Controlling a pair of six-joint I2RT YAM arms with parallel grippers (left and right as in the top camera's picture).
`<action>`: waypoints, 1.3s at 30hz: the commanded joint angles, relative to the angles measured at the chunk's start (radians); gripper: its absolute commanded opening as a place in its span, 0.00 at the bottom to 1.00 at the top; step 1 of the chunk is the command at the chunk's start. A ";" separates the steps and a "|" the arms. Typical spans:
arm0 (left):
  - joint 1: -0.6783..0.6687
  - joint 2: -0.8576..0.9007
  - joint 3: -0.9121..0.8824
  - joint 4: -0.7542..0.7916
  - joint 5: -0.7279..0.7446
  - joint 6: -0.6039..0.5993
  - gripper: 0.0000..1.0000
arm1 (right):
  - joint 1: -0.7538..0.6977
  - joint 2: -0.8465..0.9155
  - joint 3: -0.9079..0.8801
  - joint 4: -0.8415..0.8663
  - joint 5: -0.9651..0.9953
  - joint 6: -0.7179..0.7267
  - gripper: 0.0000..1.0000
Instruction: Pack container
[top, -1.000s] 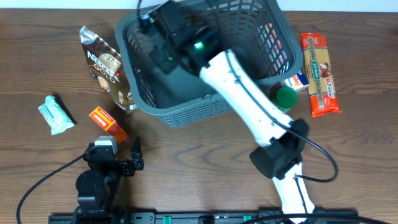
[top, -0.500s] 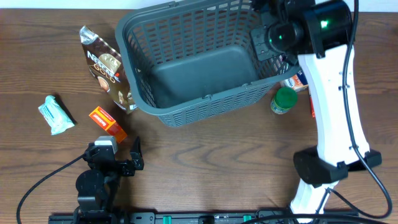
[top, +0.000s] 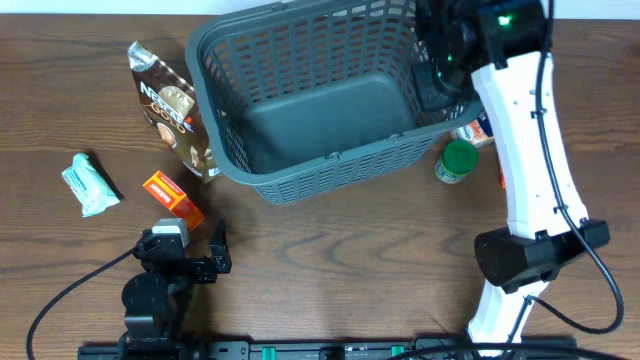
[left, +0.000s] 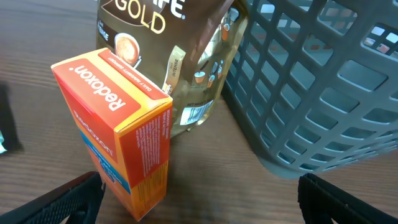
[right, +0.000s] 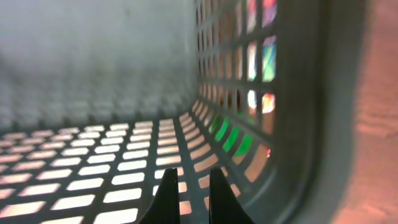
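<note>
Across wooden table (top: 330, 260), found nothing packed yet: container (top: 320, 115) bare around right gripper (right: 189, 180), fingers (right: 166, 196) nearly pressed together, empty

The container (top: 330, 172) was a large dark grey plastic basket, rectangular, with slotted lattice walls, a thick rim and a solid floor. It stood upright and open at the top on the far middle of the desk (top: 330, 250), turned somewhat askew to the desk's edge. Its floor lay bare in the overhead view. Seen from within (right: 93, 180), colours showed through the slots; its rounded near corner (left: 311, 81) rested on the wood.
</note>
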 joint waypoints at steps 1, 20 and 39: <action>0.005 -0.005 -0.020 -0.003 -0.005 -0.002 0.98 | -0.016 0.010 -0.048 -0.011 0.008 0.019 0.01; 0.005 -0.005 -0.020 -0.003 -0.005 -0.002 0.99 | -0.016 -0.060 -0.108 -0.011 -0.005 0.066 0.01; 0.005 -0.005 -0.020 -0.003 -0.005 -0.002 0.98 | -0.023 -0.190 -0.259 -0.011 0.011 0.068 0.01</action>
